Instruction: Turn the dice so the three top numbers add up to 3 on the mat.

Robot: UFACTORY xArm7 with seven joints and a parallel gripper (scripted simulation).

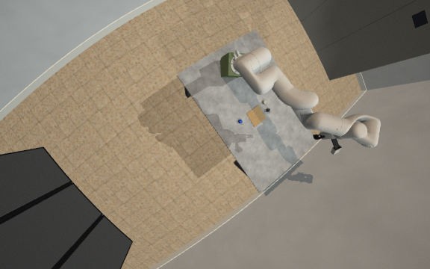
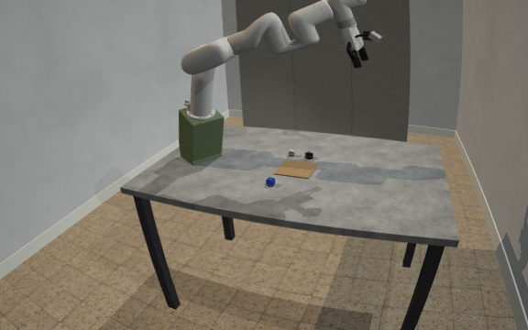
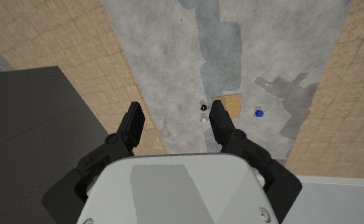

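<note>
A small tan mat (image 2: 296,169) lies flat near the middle of the grey table; it also shows in the overhead view (image 1: 256,116) and the wrist view (image 3: 229,106). A blue die (image 2: 270,181) sits on the table, off the mat, toward the front; it also shows in the wrist view (image 3: 258,113). A white die (image 2: 291,153) and a black die (image 2: 309,155) sit on the table just behind the mat. The top numbers are too small to read. My gripper (image 2: 357,57) is open and empty, high above the table's far side, far from the dice.
The arm's green base block (image 2: 201,136) stands near the middle of the table's left end. A dark cabinet (image 2: 319,69) stands behind the table. The wall is close on the right.
</note>
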